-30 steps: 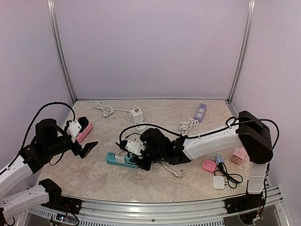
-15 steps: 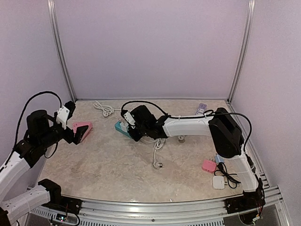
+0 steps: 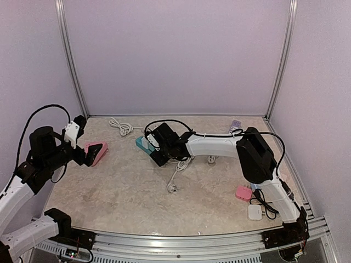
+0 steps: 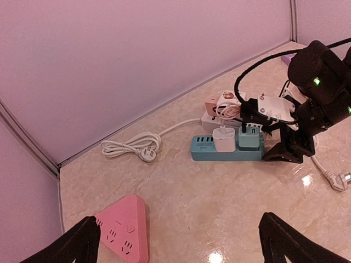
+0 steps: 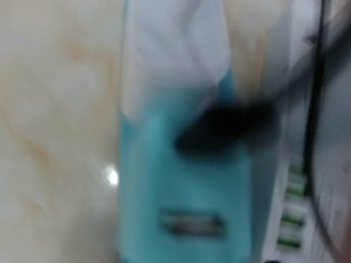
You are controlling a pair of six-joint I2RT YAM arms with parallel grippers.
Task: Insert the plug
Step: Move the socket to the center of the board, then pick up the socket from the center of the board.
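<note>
Top view: my right claw (image 3: 158, 152) sits at the strip (image 3: 141, 144), upper centre. Spread, not pinching. My left claw (image 3: 83, 157) is spread wide by the pink socket (image 3: 97, 149), mid-left.

Left wrist view: the teal plug (image 4: 248, 137) stands in the strip's right end, right of centre, just beside my right claw. Risk: pulling off sideways could tilt the plug or drag the light strip.

Right wrist view: all blur. Teal fills the centre; the plug is indistinct.

Glossy marbled table (image 4: 181, 192), smooth teal plastic strip (image 4: 204, 148)
</note>
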